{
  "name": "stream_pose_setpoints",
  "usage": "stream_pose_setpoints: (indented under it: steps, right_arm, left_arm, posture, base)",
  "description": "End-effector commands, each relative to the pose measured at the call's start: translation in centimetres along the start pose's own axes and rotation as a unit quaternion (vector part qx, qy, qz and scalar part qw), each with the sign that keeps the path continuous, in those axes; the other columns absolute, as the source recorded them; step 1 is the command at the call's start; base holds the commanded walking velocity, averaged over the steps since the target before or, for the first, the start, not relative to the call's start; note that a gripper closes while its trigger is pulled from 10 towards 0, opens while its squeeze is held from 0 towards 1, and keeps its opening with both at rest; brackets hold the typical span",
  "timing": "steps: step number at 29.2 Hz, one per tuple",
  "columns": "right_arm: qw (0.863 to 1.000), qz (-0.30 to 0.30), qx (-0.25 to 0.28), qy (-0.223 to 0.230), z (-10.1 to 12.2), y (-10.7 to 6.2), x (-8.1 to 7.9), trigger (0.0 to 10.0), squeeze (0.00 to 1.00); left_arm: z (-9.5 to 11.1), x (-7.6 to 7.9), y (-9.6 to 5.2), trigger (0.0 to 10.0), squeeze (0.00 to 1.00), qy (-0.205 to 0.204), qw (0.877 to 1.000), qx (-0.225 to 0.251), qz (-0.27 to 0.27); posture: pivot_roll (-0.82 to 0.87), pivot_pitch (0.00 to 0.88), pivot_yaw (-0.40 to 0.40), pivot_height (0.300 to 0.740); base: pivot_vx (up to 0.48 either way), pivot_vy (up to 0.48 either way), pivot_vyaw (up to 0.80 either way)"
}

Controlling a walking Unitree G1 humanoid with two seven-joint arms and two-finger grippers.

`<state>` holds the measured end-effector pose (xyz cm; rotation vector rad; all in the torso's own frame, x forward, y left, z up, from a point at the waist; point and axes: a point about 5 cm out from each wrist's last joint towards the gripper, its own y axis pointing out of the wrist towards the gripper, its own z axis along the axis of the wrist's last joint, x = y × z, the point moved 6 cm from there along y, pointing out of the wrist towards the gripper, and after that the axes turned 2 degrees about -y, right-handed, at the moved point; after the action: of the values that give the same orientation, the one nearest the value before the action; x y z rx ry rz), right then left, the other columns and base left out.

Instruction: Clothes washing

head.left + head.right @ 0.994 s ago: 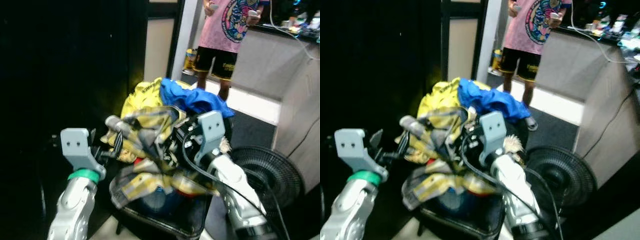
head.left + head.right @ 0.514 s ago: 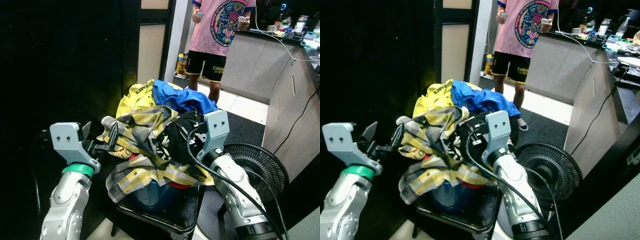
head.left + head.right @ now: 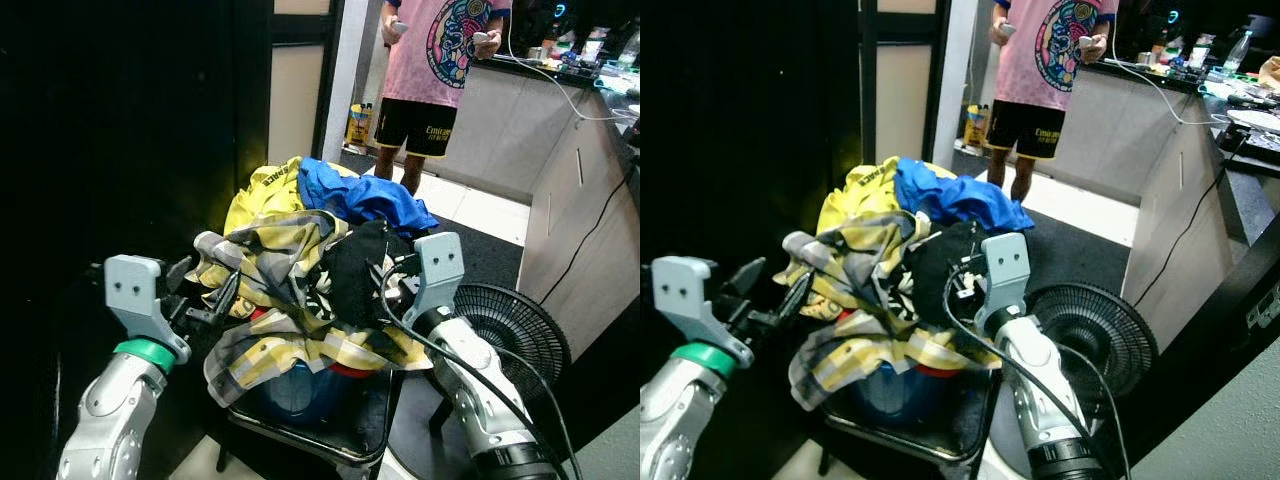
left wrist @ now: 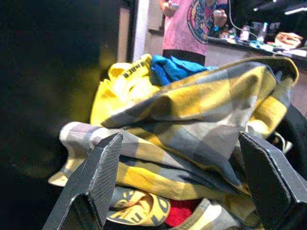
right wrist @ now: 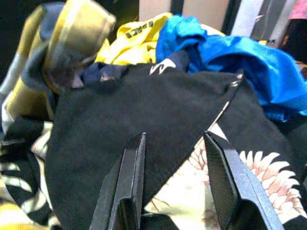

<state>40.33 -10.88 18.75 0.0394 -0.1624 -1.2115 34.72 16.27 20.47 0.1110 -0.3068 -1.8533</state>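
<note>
Along our left claw [image 4: 184, 184], its fingers [image 4: 96, 184] spread wide, we see a yellow-grey plaid shirt [image 4: 201, 120] over a yellow garment [image 4: 117, 86] and blue cloth [image 4: 170, 67], a person [image 4: 192, 24] behind.

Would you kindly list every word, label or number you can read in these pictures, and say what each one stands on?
"SPACE", black letters on the yellow garment at the back of the laundry pile, is only roughly legible.
The white lettering on the person's black shorts is too small to read.
The round print on the person's pink shirt shows no readable words.
</note>
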Motion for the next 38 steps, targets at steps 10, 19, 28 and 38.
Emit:
stream_pose_setpoints:
  steps: [10, 19, 28, 38]
  right_arm:
    - [1.0, -0.01, 0.008, 0.014, 1.0, 0.9, 0.9, 10.0, 0.0]
    - [1.0, 0.005, 0.015, 0.023, 1.7, 2.0, -0.6, 10.0, 0.0]
    - [0.999, 0.008, 0.042, 0.034, 2.7, 2.2, -1.1, 10.0, 0.0]
    - [0.999, 0.007, 0.038, 0.032, 2.5, 2.2, -1.0, 10.0, 0.0]
  left_arm:
    - [0.1, 1.7, 2.1, 10.0, 0.78, -0.03, 0.999, 0.007, -0.025]
    - [1.2, -0.6, 2.5, 10.0, 0.0, -0.026, 0.999, 0.027, 0.025]
    - [2.0, -0.1, 2.7, 0.0, 0.0, -0.07, 0.996, 0.056, 0.029]
    - [2.5, 0.1, 3.0, 0.0, 0.0, -0.081, 0.994, 0.065, 0.019]
  posture:
    - [-0.01, 0.042, -0.053, 0.74]
    - [0.0, 0.0, -0.072, 0.74]
    - [0.0, 0.0, -0.032, 0.74]
    - [-0.01, 0.0, -0.034, 0.74]
  base:
    - [0.0, 0.0, 0.0]
    - [0.0, 0.0, 0.0]
    - [0.0, 0.0, 0.0]
    - [0.0, 0.0, 0.0]
